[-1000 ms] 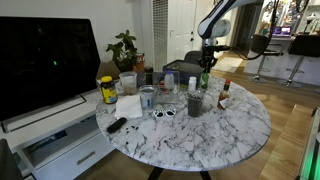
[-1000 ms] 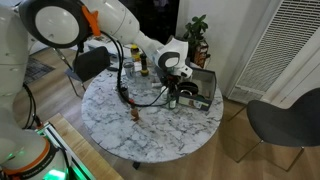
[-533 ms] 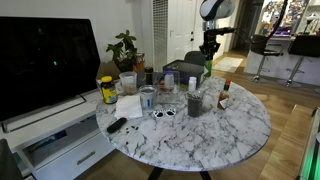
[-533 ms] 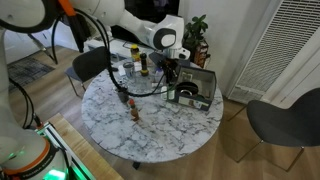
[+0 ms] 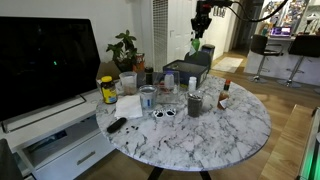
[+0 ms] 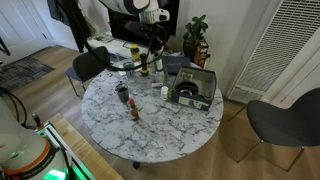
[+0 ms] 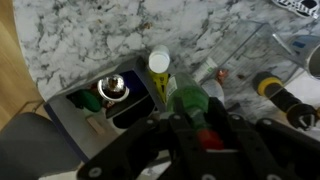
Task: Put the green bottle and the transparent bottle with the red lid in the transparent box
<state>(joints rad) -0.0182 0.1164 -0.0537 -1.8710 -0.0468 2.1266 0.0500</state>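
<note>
We see the gripper (image 7: 195, 122) at the wrist view's bottom centre, fingers closed around the green bottle (image 7: 189, 100), above the marble table (image 7: 90, 40)

glossy veined marble table (image 5: 235, 135)

gripper (image 5: 197, 33): risen high above table (image 5: 235, 130) | green bottle (image 5: 194, 47): lifted with it, off table

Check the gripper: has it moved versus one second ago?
Yes. The gripper has risen from just above the marble table to high over it, lifting the green bottle with it.
</note>
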